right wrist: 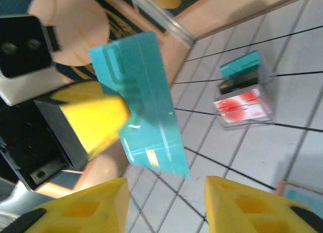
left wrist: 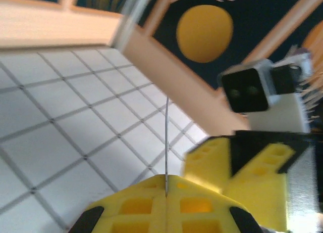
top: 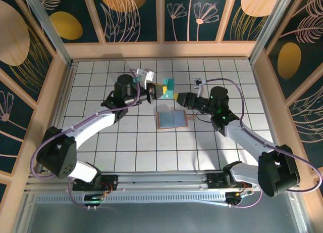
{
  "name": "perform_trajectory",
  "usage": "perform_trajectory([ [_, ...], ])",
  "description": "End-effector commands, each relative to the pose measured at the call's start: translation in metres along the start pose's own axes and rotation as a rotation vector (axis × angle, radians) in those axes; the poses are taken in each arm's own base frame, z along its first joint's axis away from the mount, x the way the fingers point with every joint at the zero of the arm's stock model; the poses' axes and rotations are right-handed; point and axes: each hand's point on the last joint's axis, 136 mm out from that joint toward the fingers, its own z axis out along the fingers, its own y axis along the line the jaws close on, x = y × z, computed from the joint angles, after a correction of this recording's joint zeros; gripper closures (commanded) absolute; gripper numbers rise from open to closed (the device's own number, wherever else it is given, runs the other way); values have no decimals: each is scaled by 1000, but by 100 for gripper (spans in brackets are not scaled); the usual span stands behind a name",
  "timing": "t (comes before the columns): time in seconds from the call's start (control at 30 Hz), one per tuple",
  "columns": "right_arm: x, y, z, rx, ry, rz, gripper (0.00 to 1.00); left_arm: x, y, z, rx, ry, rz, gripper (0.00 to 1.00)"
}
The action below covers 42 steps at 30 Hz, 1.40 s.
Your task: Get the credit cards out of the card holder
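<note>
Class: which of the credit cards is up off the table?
The teal card clamped in the left gripper, in mid-air; the other cards stand in a clear box on the table.

The top camera is looking steeply down over the whole desk (top: 131,142), well above the teal credit card (top: 168,86). The left wrist camera is sighting that card (left wrist: 166,142) edge-on, close up; the right wrist camera is facing its flat side (right wrist: 144,106), equally close.

Card holder (right wrist: 304,191) fully in frame in right wrist view; cards inside visible.
</note>
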Motion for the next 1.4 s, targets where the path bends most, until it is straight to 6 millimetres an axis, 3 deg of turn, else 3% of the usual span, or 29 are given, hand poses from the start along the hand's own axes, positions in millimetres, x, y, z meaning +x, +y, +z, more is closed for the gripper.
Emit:
perform_trajectory([
  [0.0,-19,-5,-13,135,-60,-75,53,-3,46,-25,-243,101,247,100],
  [0.17,-28,-27,-29,327,-100,-87,48,-9,109,-45,-466,235,443,100],
  [0.33,-29,-52,-38,470,-115,-67,45,-11,163,-48,-575,370,547,100],
  [0.5,-26,-69,-42,551,-114,-39,41,1,198,-42,-583,532,690,100],
  [0.73,-30,-76,-43,591,-129,-24,33,6,217,-42,-493,632,829,100],
  [1.1,-30,-84,-42,623,-134,-10,27,28,256,-34,-430,762,836,100],
  [1.37,-31,-88,-37,627,-125,-6,26,35,273,-27,-420,810,841,100],
])
